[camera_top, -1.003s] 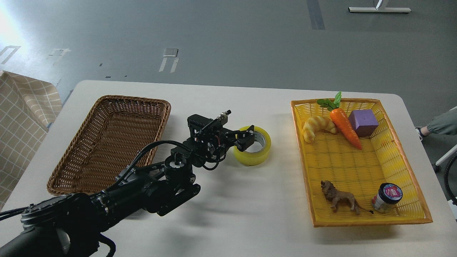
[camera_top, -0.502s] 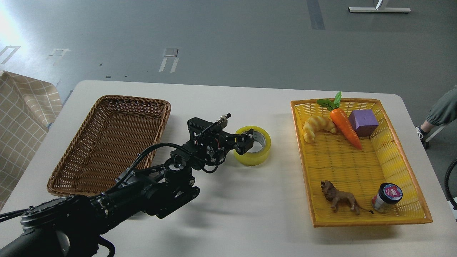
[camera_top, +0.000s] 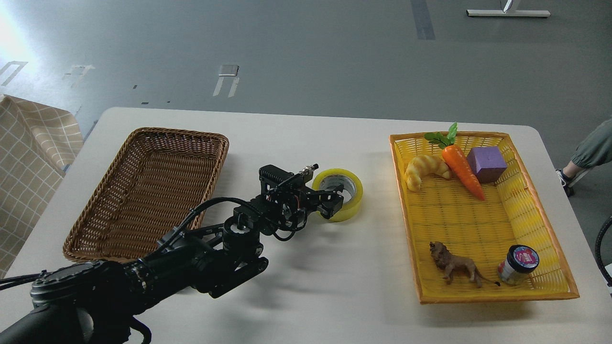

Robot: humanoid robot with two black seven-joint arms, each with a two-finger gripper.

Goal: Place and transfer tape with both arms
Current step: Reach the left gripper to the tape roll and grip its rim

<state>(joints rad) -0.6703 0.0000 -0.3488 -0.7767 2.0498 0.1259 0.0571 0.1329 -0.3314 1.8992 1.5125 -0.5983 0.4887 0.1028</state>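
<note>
The tape [camera_top: 354, 199], a yellow roll with a grey-white core, lies flat on the white table [camera_top: 306, 138] between the two baskets. My left arm comes in from the lower left. Its gripper [camera_top: 333, 204] is low over the near-left part of the roll. The two fingers stand apart, one toward the roll's hole and one outside its wall, and they hide that part of the roll. I cannot tell whether they touch the roll. My right arm and gripper are out of view.
An empty brown wicker basket [camera_top: 148, 186] stands at the left. A yellow basket [camera_top: 545, 215] at the right holds a croissant, a carrot [camera_top: 461, 169], a purple cube, a toy lion [camera_top: 454, 265] and a small jar [camera_top: 519, 265]. A person's leg shows at the right edge.
My left gripper has moved down and a little to the right, from above the roll's left rim down over its near-left wall. The tape has not moved.
</note>
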